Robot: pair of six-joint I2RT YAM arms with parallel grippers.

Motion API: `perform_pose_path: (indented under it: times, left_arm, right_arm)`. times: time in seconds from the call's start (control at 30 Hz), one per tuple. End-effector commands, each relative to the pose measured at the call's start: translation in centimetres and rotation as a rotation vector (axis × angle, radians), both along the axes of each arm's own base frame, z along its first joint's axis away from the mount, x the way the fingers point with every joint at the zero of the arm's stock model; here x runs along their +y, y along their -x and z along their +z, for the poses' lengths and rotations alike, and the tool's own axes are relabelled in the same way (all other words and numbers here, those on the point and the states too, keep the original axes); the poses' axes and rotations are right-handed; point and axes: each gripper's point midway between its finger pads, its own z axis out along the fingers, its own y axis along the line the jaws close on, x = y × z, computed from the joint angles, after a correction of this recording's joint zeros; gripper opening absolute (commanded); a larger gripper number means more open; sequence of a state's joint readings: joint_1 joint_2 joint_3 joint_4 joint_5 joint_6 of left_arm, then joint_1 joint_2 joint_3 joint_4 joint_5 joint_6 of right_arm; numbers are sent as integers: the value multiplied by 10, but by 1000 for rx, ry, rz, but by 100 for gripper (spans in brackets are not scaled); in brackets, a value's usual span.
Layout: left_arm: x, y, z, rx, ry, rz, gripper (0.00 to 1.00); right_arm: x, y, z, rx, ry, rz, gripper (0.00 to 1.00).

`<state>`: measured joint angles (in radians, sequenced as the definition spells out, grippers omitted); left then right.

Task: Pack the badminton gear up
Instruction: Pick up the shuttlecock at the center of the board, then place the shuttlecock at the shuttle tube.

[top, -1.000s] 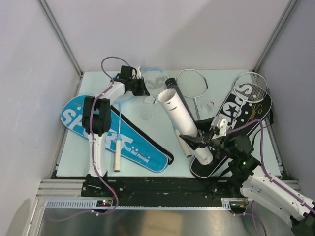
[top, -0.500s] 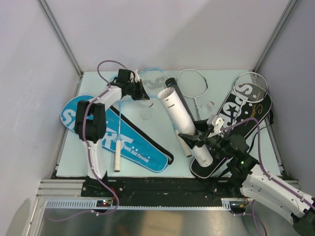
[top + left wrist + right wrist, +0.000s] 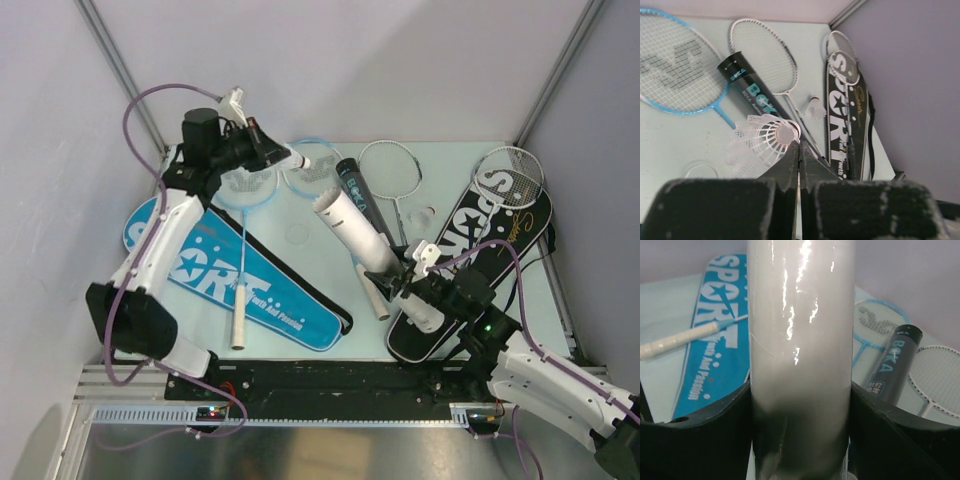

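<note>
So right now it's the shuttlecock-into-tube step, as far as I can judge. The left gripper (image 3: 799,151) is pinched closed on a white feather shuttlecock (image 3: 761,143), cork end away from the fingers, held up over the far-left part of the table near the blue-framed racket (image 3: 675,65). The right gripper (image 3: 403,287) is clamped around the lower end of the white tube (image 3: 352,228), which is tilted with its open mouth facing up toward the left arm. The next move probably needs the left arm to carry the shuttlecock to that mouth, line it up, then let go. Another shuttlecock (image 3: 814,107) lies on the table just beside the black cover (image 3: 844,125), so there's plenty left.
</note>
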<state>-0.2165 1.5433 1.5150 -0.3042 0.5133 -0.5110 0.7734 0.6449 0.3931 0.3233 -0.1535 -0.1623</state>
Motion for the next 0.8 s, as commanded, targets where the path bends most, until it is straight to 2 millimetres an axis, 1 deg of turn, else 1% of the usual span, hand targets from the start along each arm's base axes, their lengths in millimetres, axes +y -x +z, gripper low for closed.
perform_pose_path:
  times: [0.0, 0.1, 0.23, 0.37, 0.47, 0.57, 0.77]
  left_arm:
    - [3, 41, 43, -60, 53, -23, 0]
    - [7, 64, 63, -104, 53, -32, 0]
    - [11, 100, 90, -175, 55, -73, 0]
    - [21, 127, 108, -241, 26, -59, 0]
    - [25, 143, 114, -265, 10, -62, 0]
    - [22, 159, 118, -267, 15, -105, 0]
    - [14, 184, 115, -242, 45, -191, 0]
  right_arm:
    - [-6, -8, 21, -111, 45, -44, 45]
    - [-8, -9, 18, -126, 74, -49, 46]
    - [-5, -2, 12, -168, 135, 3, 46]
    - [-6, -4, -1, -188, 211, 10, 47]
    - [-10, -8, -3, -191, 231, -18, 47]
    - [-10, -9, 0, -216, 238, -21, 47]
    - [-4, -10, 18, -258, 208, -7, 47]
